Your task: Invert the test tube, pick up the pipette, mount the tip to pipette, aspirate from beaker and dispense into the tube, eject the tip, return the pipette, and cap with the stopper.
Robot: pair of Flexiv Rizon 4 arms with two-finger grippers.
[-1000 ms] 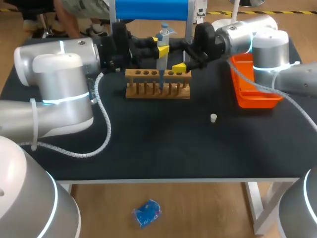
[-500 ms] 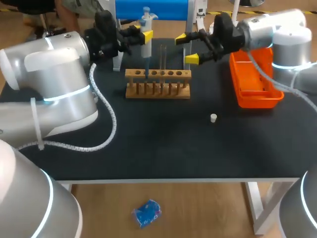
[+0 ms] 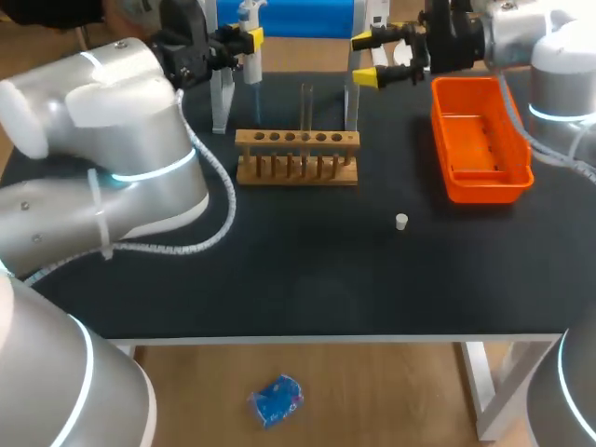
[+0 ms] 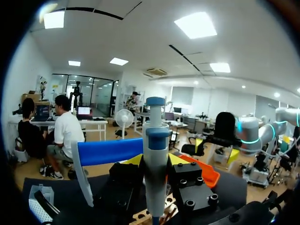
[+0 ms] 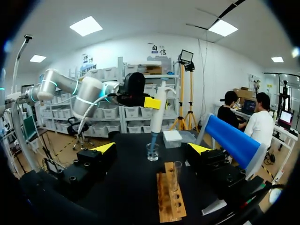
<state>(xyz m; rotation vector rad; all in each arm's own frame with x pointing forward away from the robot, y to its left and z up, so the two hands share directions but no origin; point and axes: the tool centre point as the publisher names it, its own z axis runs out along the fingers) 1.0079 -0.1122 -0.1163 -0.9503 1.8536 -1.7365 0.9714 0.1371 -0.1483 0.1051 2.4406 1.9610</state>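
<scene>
Matt black worktop (image 3: 279, 279) — smooth. Bare pale wooden rack (image 3: 296, 170); clear glass tube (image 3: 305, 107); glossy orange plastic tray (image 3: 484, 191) — smooth plastic pipette (image 4: 156, 164).

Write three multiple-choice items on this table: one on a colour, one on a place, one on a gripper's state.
1. The tray is: A blue; B orange; C green.
2. The stopper lies: A in the tray; B on the bare table; C in the test tube.
3. The right gripper is: A open and empty; B shut on the test tube; C shut on the stopper.
B: its walls are orange. B: it sits alone on the black top. A: its yellow tips stand apart; the left gripper holds the pipette.
</scene>
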